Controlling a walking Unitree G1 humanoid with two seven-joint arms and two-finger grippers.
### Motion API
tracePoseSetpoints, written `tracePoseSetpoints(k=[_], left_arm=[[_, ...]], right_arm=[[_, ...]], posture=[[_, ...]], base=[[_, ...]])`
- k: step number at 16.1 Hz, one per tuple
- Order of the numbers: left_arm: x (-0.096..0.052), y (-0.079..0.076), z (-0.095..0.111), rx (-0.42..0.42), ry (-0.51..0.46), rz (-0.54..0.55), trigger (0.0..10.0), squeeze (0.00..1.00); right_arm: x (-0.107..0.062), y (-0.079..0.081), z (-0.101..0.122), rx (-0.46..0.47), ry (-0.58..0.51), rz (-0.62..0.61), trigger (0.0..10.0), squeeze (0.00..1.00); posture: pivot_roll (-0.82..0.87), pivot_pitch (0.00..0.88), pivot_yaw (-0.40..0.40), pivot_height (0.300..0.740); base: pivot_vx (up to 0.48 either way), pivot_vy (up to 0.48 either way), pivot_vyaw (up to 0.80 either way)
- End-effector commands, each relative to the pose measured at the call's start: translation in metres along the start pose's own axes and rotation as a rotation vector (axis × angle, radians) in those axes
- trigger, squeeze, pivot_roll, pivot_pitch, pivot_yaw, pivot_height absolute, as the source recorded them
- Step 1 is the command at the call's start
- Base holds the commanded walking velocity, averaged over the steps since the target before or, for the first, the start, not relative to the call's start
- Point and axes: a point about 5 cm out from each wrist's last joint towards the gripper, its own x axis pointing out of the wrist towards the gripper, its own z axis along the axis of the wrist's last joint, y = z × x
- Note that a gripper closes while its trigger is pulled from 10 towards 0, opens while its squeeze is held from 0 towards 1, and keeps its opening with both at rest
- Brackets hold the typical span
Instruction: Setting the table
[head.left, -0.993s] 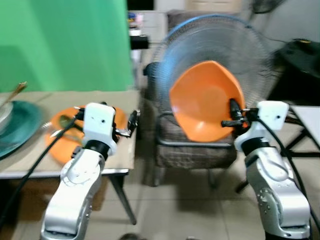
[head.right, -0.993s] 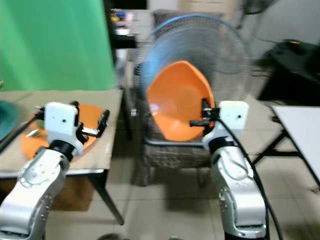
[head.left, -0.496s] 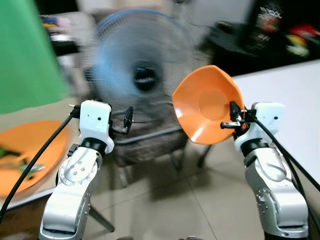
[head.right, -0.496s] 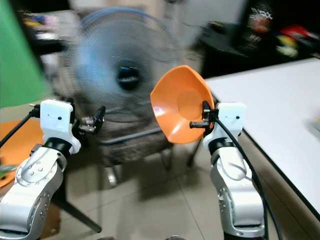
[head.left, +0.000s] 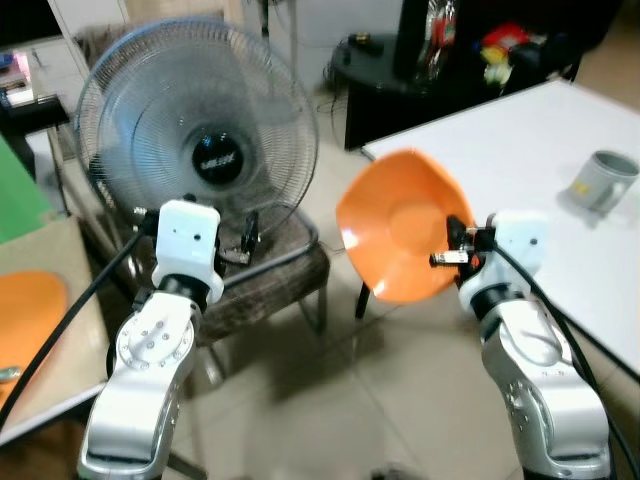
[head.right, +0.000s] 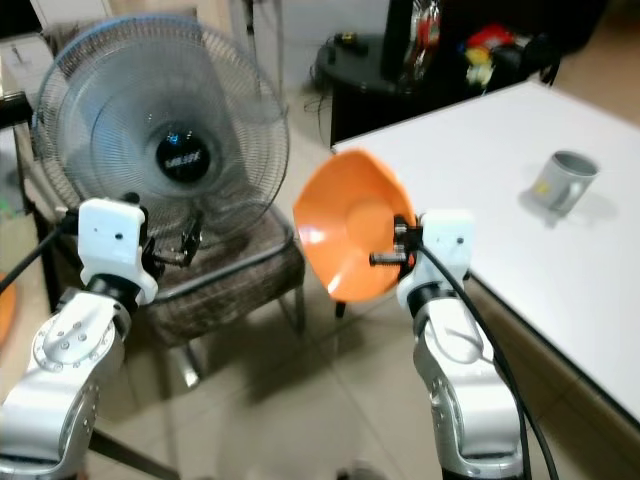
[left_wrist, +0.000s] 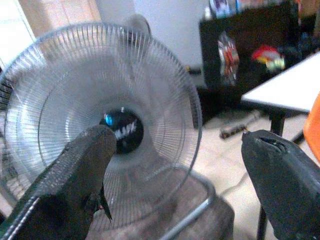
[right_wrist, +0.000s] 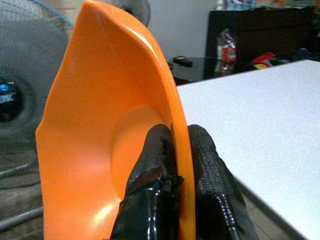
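Observation:
My right gripper (head.left: 452, 252) is shut on the rim of an orange bowl (head.left: 397, 236), held upright on its edge in mid-air just left of a white table (head.left: 530, 180). In the right wrist view the two black fingers (right_wrist: 202, 160) pinch the orange bowl (right_wrist: 105, 125) rim from both sides. A grey mug (head.left: 604, 178) stands on the white table at the far right. My left gripper (head.left: 247, 240) is raised in front of a fan and is open, with nothing between its fingers (left_wrist: 85, 170).
A large standing fan (head.left: 200, 140) sits on a chair (head.left: 270, 280) straight ahead. A wooden table (head.left: 60, 330) with an orange plate (head.left: 25, 315) lies at the far left. A black side table (head.left: 420, 70) with clutter stands behind the white table. Tiled floor lies below.
The whole view has swung to the right: the wooden table slid off to the left and the white table with the mug came in. The right gripper still holds the bowl.

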Motion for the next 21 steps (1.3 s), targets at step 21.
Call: tracePoseSetpoints(k=[21], left_arm=[[0.004,0.005,-0.006,-0.041,0.023,-0.037,10.0,0.00]], right_arm=[[-0.003,-0.006,-0.006,0.134,0.084,-0.065,10.0,0.00]], posture=[[0.09,0.000,0.038,0.740]], base=[[0.000,0.173,-0.69]])
